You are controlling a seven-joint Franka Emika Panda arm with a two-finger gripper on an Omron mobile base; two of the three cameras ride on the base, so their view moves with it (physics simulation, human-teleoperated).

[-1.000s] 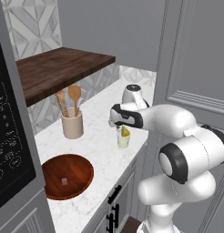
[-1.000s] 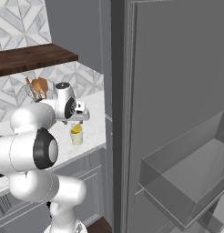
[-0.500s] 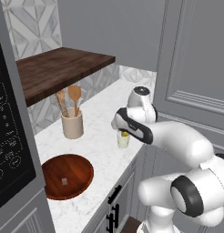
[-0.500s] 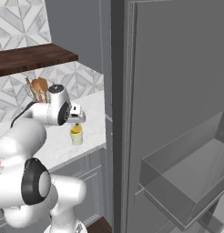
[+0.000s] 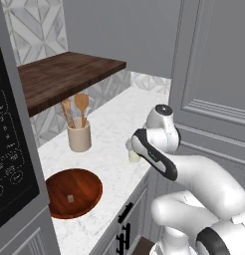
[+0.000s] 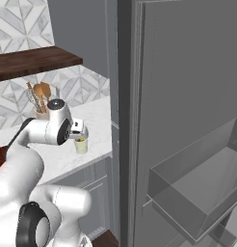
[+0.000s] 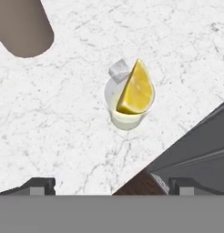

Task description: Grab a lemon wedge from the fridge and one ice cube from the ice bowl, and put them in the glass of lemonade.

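Since a second ago the arm has been swung and lowered; in the left base view the gripper (image 5: 130,145) hangs above the glass of lemonade (image 5: 134,156) near the counter (image 5: 109,149) edge, one ice cube (image 5: 70,198) left in the ice bowl (image 5: 73,192). Right base view: the glass is seen just under the hand, the fridge (image 6: 188,120) door open. Hand view: the lemon wedge (image 7: 135,89) and a cube sit in the glass, fingertips (image 7: 40,186) are spread and empty, so retreat is best made straight up to avoid tipping it.

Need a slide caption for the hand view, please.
Yellow lemon wedge and pale ice cube sit in the small clear glass of lemonade on the white marble counter.
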